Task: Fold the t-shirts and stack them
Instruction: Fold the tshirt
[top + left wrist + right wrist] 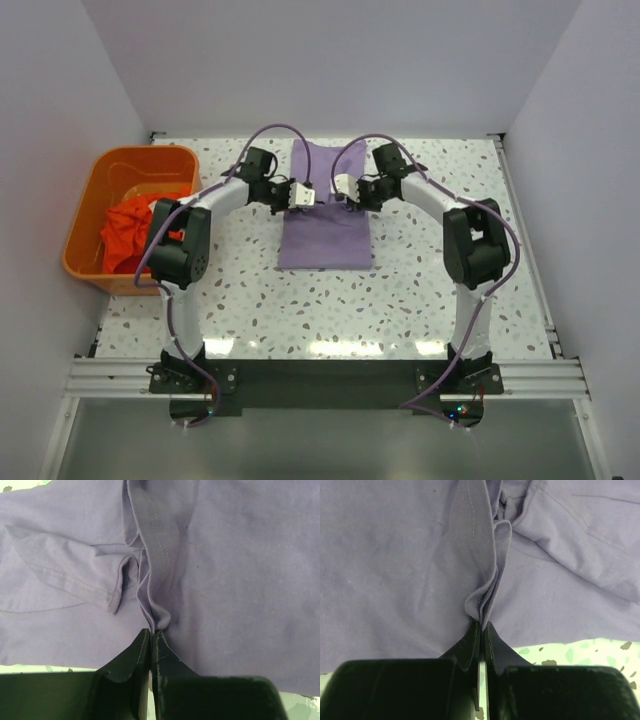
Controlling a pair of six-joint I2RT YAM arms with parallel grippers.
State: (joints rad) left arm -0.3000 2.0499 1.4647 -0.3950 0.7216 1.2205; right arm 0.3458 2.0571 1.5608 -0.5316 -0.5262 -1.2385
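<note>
The lavender t-shirt (325, 240) lies flat on the far middle of the table (300, 320), already narrowed to a long strip running away from the arms. The orange-red t-shirt (128, 232) sits crumpled in the basket (82, 215) at the left, well apart from it.

Both arms reach in over the strip from either side. The left gripper (151, 631) is clenched on a raised ridge of purple cloth, its jaws pressed together with the stitched band (159, 535) running up out of them and a tucked sleeve (75, 575) lying just beside. The right gripper (481, 624) is clamped the same way on a bunch of several layers at the opposite edge.

We judge that we are mid-fold on the first shirt — the sides look turned in, and the two pinches sit across the strip where a crosswise fold would start. The next move calls for letting go with both grippers, then closing them again. Uneven lift would skew the fold, and the bunched layers could slip out — we cannot tell how many each grip really holds. The orange-red shirt is not yet folded or stacked.
</note>
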